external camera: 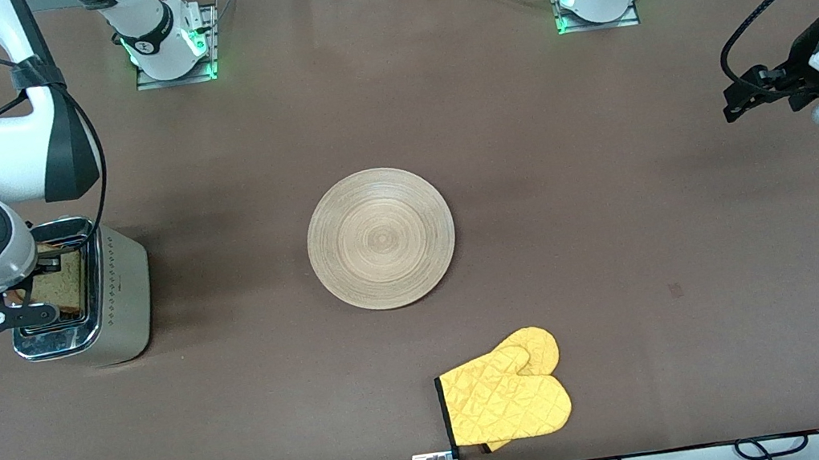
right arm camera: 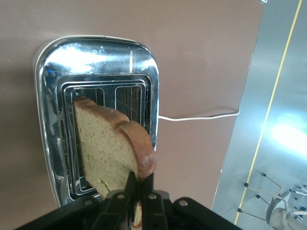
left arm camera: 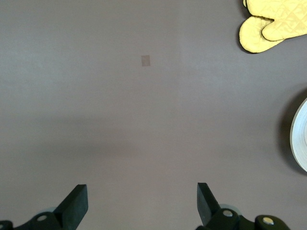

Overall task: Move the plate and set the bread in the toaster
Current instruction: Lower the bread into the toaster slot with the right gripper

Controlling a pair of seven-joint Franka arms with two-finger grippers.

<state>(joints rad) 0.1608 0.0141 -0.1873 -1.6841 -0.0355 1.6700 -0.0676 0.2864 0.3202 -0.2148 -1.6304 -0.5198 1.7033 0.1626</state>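
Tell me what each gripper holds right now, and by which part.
The right gripper pinches the bread by its crust edge, over the toaster slots. The left gripper holds nothing; it waits open over bare table.

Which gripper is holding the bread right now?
The right gripper, shut on the bread over the toaster; the left gripper hangs open and empty.

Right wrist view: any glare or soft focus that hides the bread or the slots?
Right wrist view: bright glare on the toaster top, slots still readable; the bread is sharp, the right pincer shut on it. Front view: even light, soft arm shadows on the table, green glow at the bases.
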